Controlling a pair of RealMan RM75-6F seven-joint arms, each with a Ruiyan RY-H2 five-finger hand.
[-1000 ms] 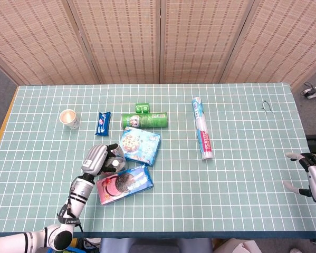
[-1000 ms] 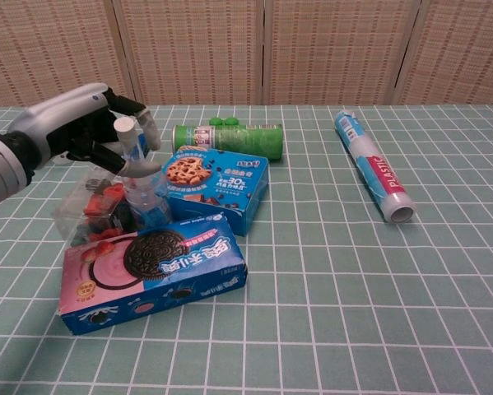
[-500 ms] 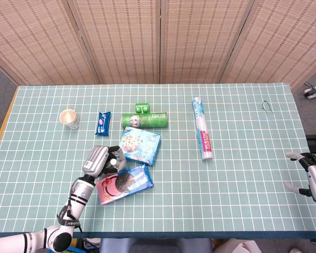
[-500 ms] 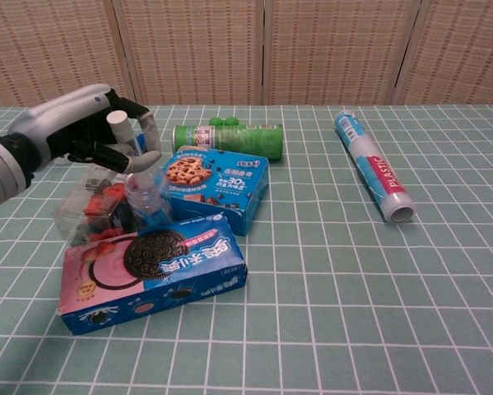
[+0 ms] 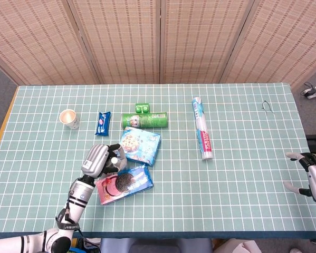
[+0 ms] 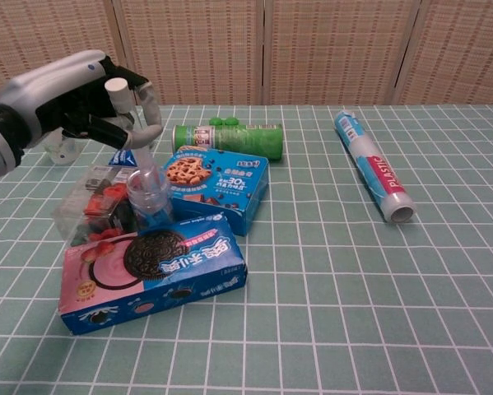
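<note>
My left hand (image 5: 97, 158) (image 6: 69, 95) grips a long clear stick (image 6: 146, 188) by its top; the white cap (image 6: 116, 85) shows between the fingers. An open clear bottle stands on the table beside a clear punnet of red fruit (image 6: 91, 206), between the pink and blue Oreo box (image 5: 124, 182) (image 6: 151, 271) and the blue cookie box (image 5: 140, 145) (image 6: 216, 185). In the head view the bottle is mostly hidden by the hand. My right hand (image 5: 315, 182) rests at the table's right edge, far from all objects, fingers apart and holding nothing.
A green can (image 5: 144, 120) (image 6: 227, 138) lies behind the cookie box, with a small green pack (image 5: 142, 108) beyond it. A plastic wrap roll (image 5: 202, 129) (image 6: 374, 169) lies right of centre. A paper cup (image 5: 68, 118) and a blue snack packet (image 5: 103, 123) sit at the left.
My left hand has risen with the stick, drawing it up out of the bottle. The right hand has not moved.
</note>
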